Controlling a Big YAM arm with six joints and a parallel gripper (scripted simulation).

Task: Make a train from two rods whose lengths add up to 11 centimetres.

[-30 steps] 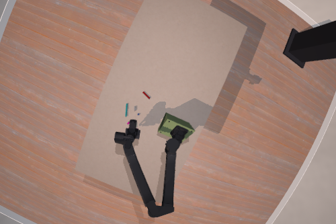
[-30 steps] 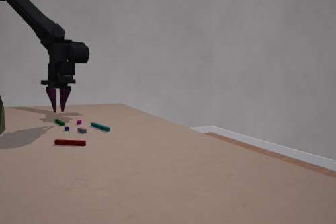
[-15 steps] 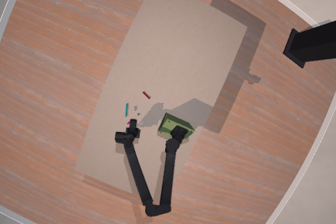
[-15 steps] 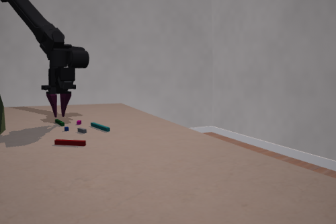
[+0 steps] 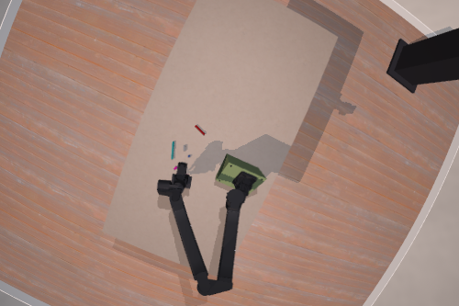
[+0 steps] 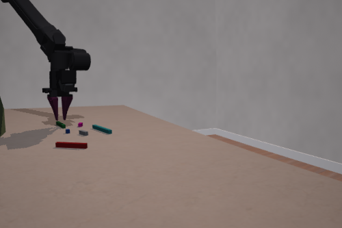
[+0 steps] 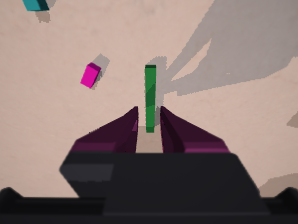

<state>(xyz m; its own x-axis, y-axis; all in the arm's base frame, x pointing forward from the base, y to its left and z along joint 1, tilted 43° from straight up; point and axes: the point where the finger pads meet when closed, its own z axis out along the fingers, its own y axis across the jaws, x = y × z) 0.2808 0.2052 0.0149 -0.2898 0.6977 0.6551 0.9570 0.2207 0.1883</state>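
My gripper (image 6: 61,120) (image 7: 149,111) is open, its fingers a little apart, pointing down above the green rod. The green rod (image 6: 61,124) (image 7: 150,92) lies flat on the table, in line with the gap between the fingertips; the arm hides it in the top view. The grey rod (image 5: 185,147) (image 6: 83,133) lies apart from the others. A magenta rod (image 5: 175,167) (image 6: 80,124) (image 7: 90,76) lies left of the green one in the wrist view. The turquoise rod (image 5: 173,150) (image 6: 102,129) (image 7: 35,4), blue rod (image 5: 189,156) (image 6: 68,131) and red rod (image 5: 200,130) (image 6: 71,145) lie separately.
A green box-like block (image 5: 227,169) stands under the other arm's gripper, to the right of the rods in the top view. The tabletop (image 5: 239,62) (image 6: 191,183) extends beyond the red rod. The table's left edge runs past the turquoise rod in the top view.
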